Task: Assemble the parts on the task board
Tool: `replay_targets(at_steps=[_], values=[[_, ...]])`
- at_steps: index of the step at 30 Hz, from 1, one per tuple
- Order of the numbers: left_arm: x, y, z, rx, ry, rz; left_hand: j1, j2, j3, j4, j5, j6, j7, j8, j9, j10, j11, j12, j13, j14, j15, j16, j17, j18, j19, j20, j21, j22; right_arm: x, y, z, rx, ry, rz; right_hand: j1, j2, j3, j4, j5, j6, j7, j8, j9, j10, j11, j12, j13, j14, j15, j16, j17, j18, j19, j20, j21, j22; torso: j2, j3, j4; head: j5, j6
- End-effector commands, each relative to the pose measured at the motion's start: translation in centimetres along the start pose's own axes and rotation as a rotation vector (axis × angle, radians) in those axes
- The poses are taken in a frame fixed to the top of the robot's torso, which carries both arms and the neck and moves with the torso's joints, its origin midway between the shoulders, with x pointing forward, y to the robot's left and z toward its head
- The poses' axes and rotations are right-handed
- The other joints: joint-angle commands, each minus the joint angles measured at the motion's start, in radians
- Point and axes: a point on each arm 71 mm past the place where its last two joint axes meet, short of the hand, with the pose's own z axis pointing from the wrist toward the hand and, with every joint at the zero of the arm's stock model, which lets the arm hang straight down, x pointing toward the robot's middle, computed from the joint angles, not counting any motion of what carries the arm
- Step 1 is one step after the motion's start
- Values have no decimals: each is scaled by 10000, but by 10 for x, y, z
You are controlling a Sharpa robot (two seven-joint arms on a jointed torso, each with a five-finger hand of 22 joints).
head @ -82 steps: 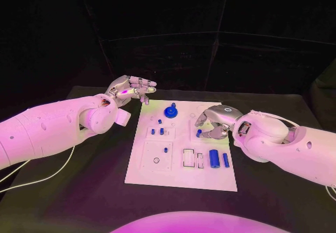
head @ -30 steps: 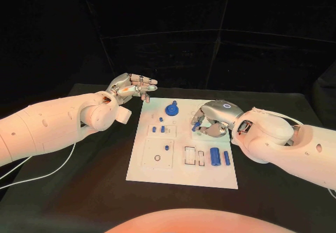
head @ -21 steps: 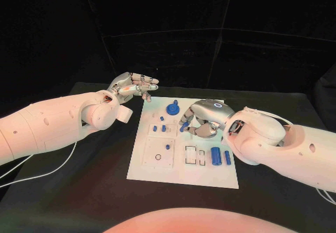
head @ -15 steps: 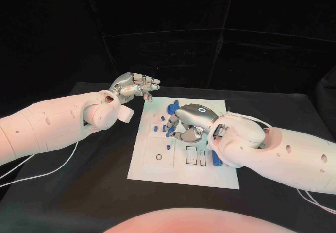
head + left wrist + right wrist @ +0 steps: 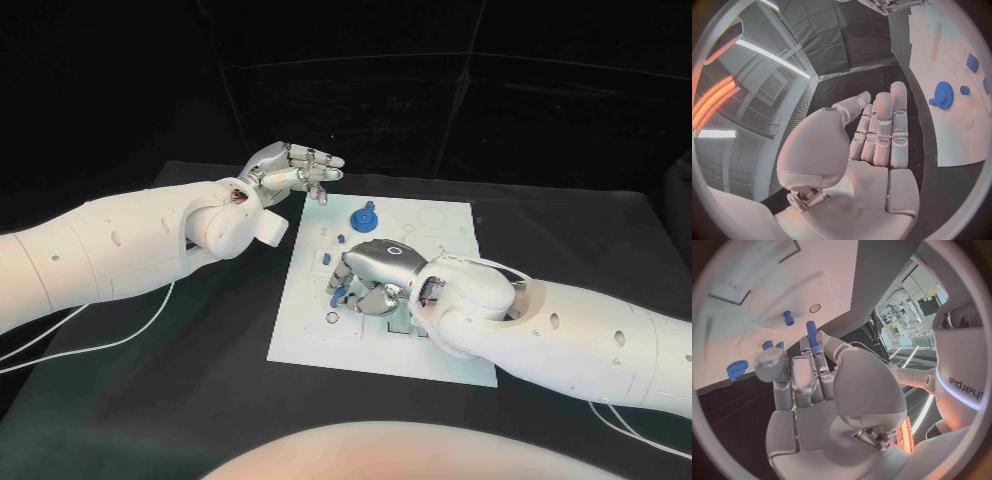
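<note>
The right silver hand [image 5: 378, 278], pinching a slim blue plastic peg [image 5: 811, 335], had swung from the white task board [image 5: 447, 225]'s right edge toward its left-side sockets, ready for insertion, while the left hand [image 5: 296, 172] hovered empty, fingers straight.

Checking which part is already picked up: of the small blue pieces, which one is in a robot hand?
The long blue peg, held between the fingers of the right robot hand above the task board. The blue gear and short pegs sit on the board.
</note>
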Motion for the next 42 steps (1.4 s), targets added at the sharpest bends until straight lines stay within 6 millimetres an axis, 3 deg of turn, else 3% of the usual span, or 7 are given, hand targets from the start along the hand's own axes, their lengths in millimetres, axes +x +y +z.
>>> replay_targets(at_steps=[1,34,42], values=[[1,-1,1,70,91,-65,-81,42,-79,-7,50,-42,1,67,-16,-53,-5,39,-14,-95,3,-43,-15,139,-58,-7,-64,-12,5,3,2,-292,408,-217,56,-20,77,-3,73,-31,60,-50,-15,145,-81,-40,9,215,3,49,-9,31,34,36,23,9,-5,6,8,10,-19],[2,-1,2,40,112,-70,-72,53,-80,-16,53,-54,3,80,-15,-67,-3,56,-17,-111,5,-43,-27,141,-68,-2,-74,-19,19,7,9,-174,1073,-1073,41,-11,130,-19,88,-27,74,-60,-17,157,-67,-71,15,211,13,54,-12,27,30,46,35,29,2,0,1,60,-123],[1,-1,2,19,109,-70,-72,53,-80,-16,53,-54,3,80,-15,-67,-3,56,-17,-111,5,-43,-27,141,-68,-2,-74,-19,26,15,9,-372,1191,-1286,-119,-146,102,-18,102,-85,101,-120,-35,126,-40,-162,16,196,40,44,-48,32,1,72,19,2,0,-6,1,39,-127]])
